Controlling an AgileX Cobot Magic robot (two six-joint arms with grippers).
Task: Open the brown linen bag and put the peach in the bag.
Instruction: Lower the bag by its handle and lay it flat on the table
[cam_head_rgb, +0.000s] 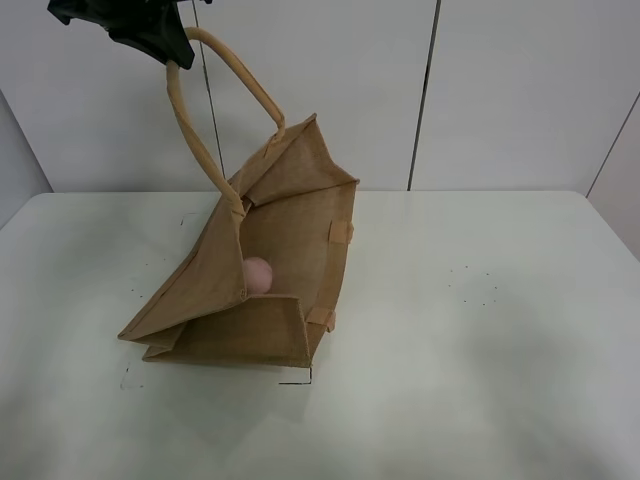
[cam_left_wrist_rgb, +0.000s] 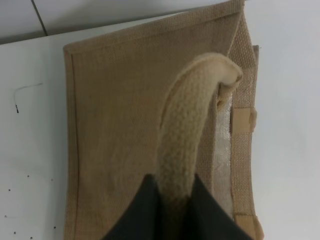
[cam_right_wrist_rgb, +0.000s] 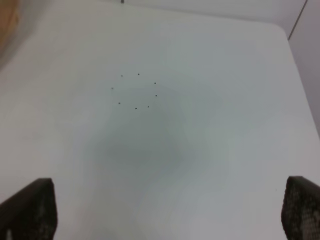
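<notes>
The brown linen bag (cam_head_rgb: 280, 250) lies on the white table (cam_head_rgb: 480, 330), its mouth held open and facing right. My left gripper (cam_head_rgb: 165, 50) is shut on one beige handle (cam_head_rgb: 195, 135) and holds it high above the table at the upper left. The left wrist view shows the handle (cam_left_wrist_rgb: 185, 135) clamped between the dark fingers (cam_left_wrist_rgb: 145, 210), with the bag's side (cam_left_wrist_rgb: 115, 125) below. The pink peach (cam_head_rgb: 257, 274) lies inside the bag. My right gripper (cam_right_wrist_rgb: 165, 212) is open and empty over bare table; it is out of the exterior high view.
Small black dots in a ring mark the table (cam_head_rgb: 475, 285) right of the bag, and show in the right wrist view (cam_right_wrist_rgb: 135, 90). A black corner mark (cam_head_rgb: 300, 380) lies by the bag's near edge. Wall panels stand behind the table.
</notes>
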